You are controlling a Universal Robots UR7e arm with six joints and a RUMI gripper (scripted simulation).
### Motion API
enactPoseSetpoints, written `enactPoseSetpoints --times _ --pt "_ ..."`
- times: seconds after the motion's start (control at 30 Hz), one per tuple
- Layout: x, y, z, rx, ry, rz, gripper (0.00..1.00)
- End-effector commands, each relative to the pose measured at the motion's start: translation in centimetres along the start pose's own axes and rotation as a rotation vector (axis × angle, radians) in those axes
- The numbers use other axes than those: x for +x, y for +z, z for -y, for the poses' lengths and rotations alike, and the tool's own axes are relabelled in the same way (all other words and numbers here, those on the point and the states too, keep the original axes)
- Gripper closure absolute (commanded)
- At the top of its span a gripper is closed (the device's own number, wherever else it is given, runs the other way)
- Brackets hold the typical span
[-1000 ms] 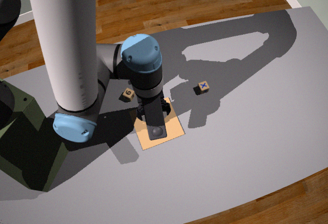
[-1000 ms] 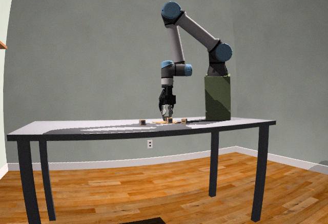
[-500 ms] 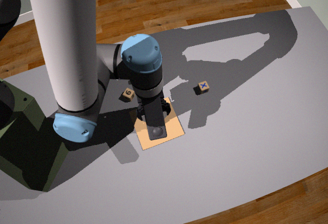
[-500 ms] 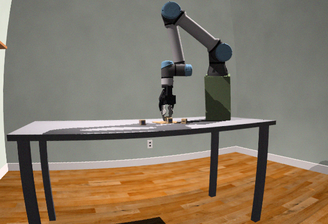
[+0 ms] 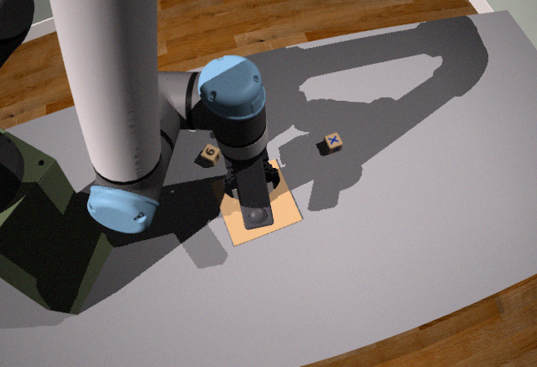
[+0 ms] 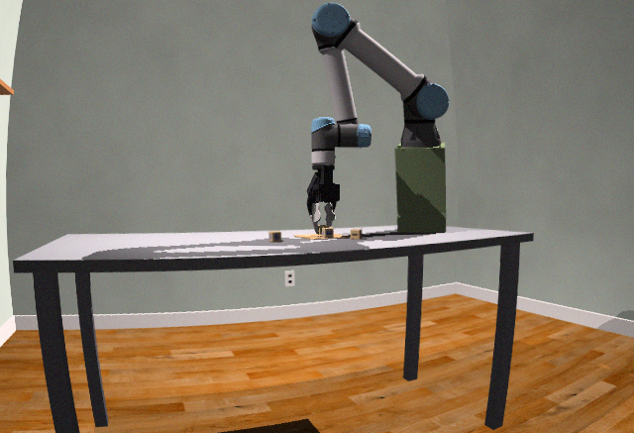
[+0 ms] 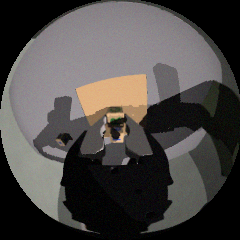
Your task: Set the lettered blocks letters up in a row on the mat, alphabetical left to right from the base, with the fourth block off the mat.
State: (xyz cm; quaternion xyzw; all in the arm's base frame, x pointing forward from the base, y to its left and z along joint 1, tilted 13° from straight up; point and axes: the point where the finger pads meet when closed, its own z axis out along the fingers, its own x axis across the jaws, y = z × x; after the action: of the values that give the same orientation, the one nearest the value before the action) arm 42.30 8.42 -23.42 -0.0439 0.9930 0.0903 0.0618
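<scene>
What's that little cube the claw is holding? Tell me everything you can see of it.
The held block is a small tan, wood-like cube with a green mark on the side facing the wrist camera; the mark is too blurred to read. It sits pinched between the two dark fingers of the gripper, low over the orange mat near its edge. From the side, the block looks at or just above the mat; contact cannot be confirmed.

Gripper (image 6: 321, 222) over mat (image 5: 284, 214), clamping block (image 7: 116, 120) | 6 block (image 5: 210, 154) beside mat | X block (image 5: 333, 142) farther off
</scene>
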Motion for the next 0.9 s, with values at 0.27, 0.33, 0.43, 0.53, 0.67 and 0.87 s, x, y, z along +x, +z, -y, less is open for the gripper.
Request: enactPoseSetpoints --times 0.27,0.33,0.43,0.53,0.67,0.87 --pt "-0.05 0.01 0.01 0.000 0.000 0.001 0.91" --pt "-0.05 0.05 0.01 0.000 0.000 0.001 0.91" --pt "-0.05 0.14 0.01 0.000 0.000 0.001 0.91" --pt "-0.05 0.23 0.01 0.000 0.000 0.001 0.91" --pt "-0.05 0.33 0.01 0.000 0.000 0.001 0.91" --pt "-0.05 0.36 0.01 0.000 0.000 0.001 0.91"
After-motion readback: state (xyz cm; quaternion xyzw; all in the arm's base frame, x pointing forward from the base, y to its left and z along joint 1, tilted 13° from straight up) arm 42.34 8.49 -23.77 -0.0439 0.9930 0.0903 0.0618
